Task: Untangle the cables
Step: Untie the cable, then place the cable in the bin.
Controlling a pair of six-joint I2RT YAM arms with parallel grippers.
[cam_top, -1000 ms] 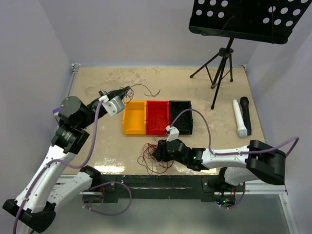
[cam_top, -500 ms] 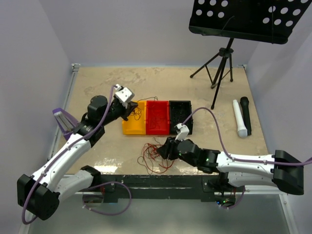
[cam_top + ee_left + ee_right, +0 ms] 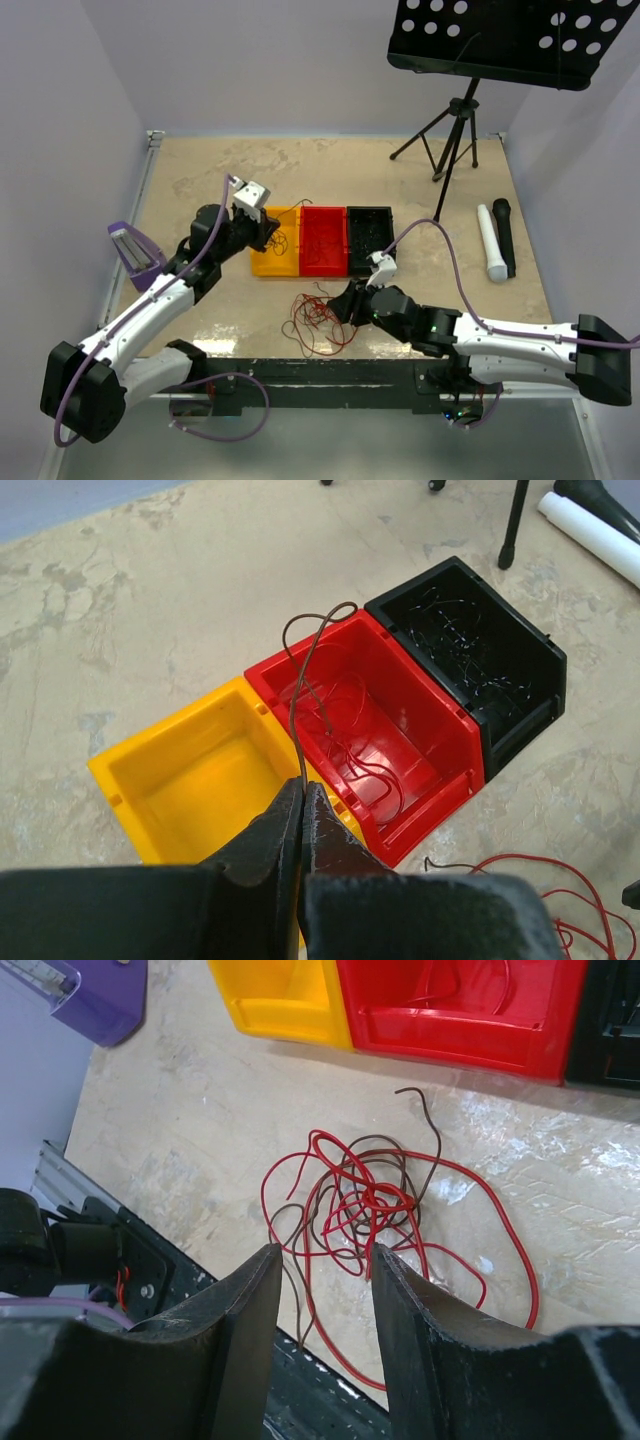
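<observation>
We find the cable snarl (image 3: 370, 1205) of red and dark brown wires lying on the table (image 3: 400, 170) close to its near edge, just in front of the red bin (image 3: 370, 730) and apart from it. Three bins stand touching in a row at mid-table: yellow bin (image 3: 190, 780), red bin, black bin (image 3: 470, 650). Bare table surface lies open to the left of the row and beyond it up to the far wall. To the right, the music stand (image 3: 455, 140) occupies the far corner, and a white cylinder (image 3: 490, 240) and a black marker-like stick (image 3: 503, 235) lie side by side. The left gripper (image 3: 302, 800) has its jaws fully closed on a single brown strand (image 3: 300, 700), which rises from the fingertips and curls over the yellow and red bins. The right gripper (image 3: 325, 1255) hovers above the snarl with its jaws about half apart, and we see nothing held between them. Compared with one second ago, the left arm has come down lower at the yellow bin, carrying the strand along, and the right arm has stretched out flatter along the near edge while its gripper has stayed over the snarl
</observation>
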